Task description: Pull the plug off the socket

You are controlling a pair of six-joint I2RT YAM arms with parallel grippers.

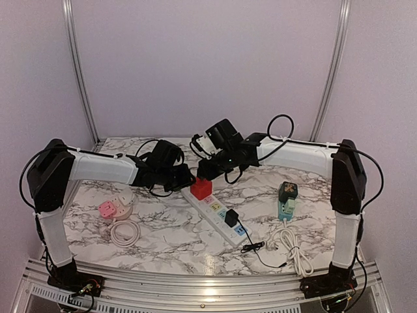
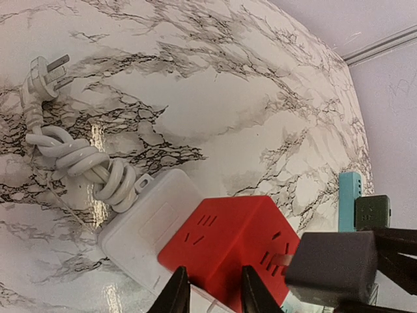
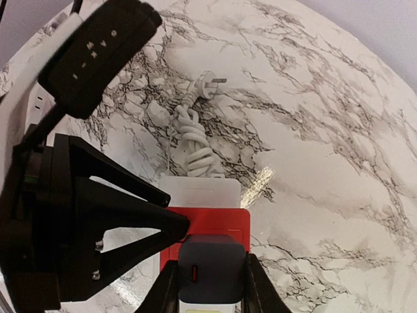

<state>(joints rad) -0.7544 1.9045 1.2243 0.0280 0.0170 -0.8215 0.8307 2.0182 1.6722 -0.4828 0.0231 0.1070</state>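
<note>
The right pincer is clenched on the plug, a dark grey block. One finger presses each flank, so the plug sits squarely between the tips. The arm reaches in from the counter's right edge. The left pincer comes from the left edge and rests against the socket, a red cube. Its tips are at the cube's left side, just beside the plug, which sits against another face of the cube.

The marble-patterned counter carries everything. A white strip with coloured outlets lies slantwise from the counter's middle toward the near right corner. The socket stands on the strip's far end, at the counter's middle, with the plug at its top face.

The strip's own cord is bundled just beyond that end, toward the far edge, its pronged head lying loose on the marble. A teal adapter lies near the right edge, with a white cable knotted between it and the near edge. A pink adapter sits near the left edge, touching a coiled white lead. A small black plug is seated in the strip close to its near end, and its thin wire trails toward the near edge.
</note>
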